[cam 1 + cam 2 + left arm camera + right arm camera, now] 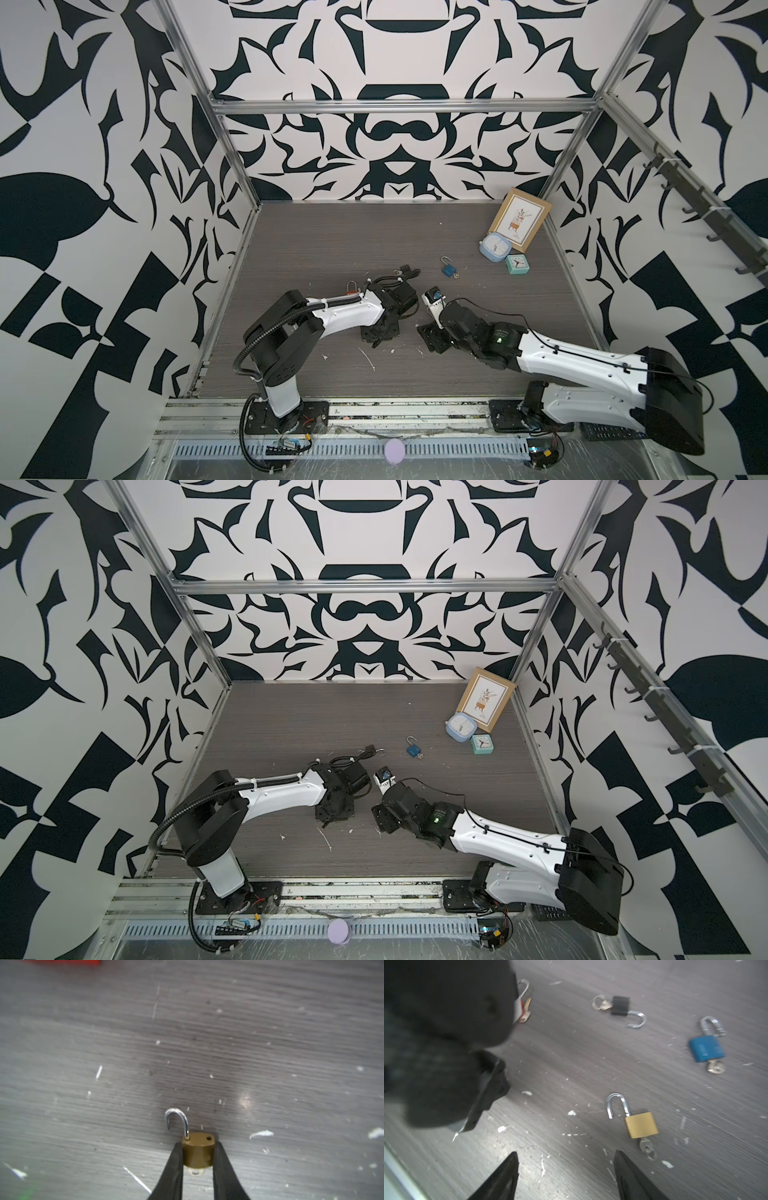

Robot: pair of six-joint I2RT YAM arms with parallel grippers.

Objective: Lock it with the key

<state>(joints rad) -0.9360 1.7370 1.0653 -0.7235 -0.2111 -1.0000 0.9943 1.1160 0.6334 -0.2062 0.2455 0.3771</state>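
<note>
In the left wrist view my left gripper (197,1147) is shut on a small brass padlock (198,1152). Its black fingers (174,1167) press both sides of the body. The silver shackle (176,1118) stands open and swung aside, and a key (196,1171) sits in the keyhole end. In the right wrist view a brass padlock (641,1125) lies flat with an open shackle and a key (646,1146) in it, and nothing touches it. My right gripper (565,1152) is open just short of it, empty. In both top views the arms hide the fingertips and brass padlocks.
On the table lie a blue padlock (449,270) with key, a black padlock (619,1005) and a red padlock (352,286) beside the left arm. Two small clocks (494,247) (517,264) and a picture frame (519,218) stand at the back right.
</note>
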